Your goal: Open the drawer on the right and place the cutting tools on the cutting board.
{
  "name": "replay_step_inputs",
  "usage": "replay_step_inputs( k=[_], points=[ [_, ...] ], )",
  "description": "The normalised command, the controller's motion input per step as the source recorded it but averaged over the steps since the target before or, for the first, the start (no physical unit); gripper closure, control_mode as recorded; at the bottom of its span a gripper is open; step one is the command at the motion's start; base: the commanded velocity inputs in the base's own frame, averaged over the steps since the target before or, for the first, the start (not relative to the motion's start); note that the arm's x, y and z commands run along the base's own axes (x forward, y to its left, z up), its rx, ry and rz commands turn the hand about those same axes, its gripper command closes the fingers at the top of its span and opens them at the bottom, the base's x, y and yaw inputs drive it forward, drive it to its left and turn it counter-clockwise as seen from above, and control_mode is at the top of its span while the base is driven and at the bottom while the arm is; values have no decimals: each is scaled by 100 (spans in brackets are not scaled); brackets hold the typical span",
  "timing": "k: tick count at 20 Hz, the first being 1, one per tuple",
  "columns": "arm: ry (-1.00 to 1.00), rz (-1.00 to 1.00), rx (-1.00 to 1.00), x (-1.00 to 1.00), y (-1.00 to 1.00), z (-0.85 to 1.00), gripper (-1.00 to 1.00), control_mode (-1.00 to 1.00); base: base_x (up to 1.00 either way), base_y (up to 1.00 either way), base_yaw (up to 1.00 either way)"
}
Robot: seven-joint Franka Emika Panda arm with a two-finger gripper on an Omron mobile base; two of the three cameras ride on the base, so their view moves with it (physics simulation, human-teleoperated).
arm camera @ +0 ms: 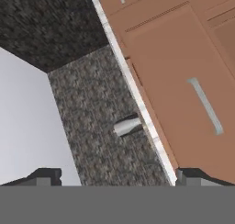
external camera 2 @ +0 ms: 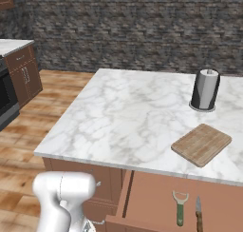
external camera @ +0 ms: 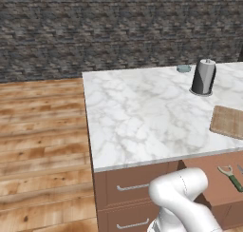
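Gripper (arm camera: pixel 114 177) spread wide and empty, low beside my drawer (external camera 2: pixel 156 198) where peeler (external camera 2: pixel 180 207) lies at half past six below the cutting board (external camera 2: pixel 201 143); reaching blind, I could strike the drawer front.

My countertop (external camera 2: pixel 118 117) is white marble with grey veins; the cutting board (external camera 2: pixel 201 143) tan with fine grain; the drawer (external camera 2: pixel 152 198) reddish-brown; the peeler (external camera 2: pixel 180 208) has a green handle; the wall (external camera 2: pixel 133 31) dark grey stone.
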Motion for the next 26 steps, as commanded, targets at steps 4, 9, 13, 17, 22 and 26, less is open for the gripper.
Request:
replay_step_inputs(
  k=[4, 9, 13, 17, 22, 26],
  points=[
    [0, 0, -5, -21, 37, 60, -100, -100, 0, 0, 0],
    [0, 0, -12, -18, 39, 78, -100, -100, 0, 0, 0],
    [2, 0, -14, -10, 41, 90, -100, -100, 0, 0, 0],
    [6, 0, -14, -3, 44, 82, -100, -100, 0, 0, 0],
    [7, 0, -15, 0, 57, 76, -100, -100, 0, 0, 0],
    [4, 0, -18, 0, 64, 83, -100, -100, 0, 0, 0]
  ],
)
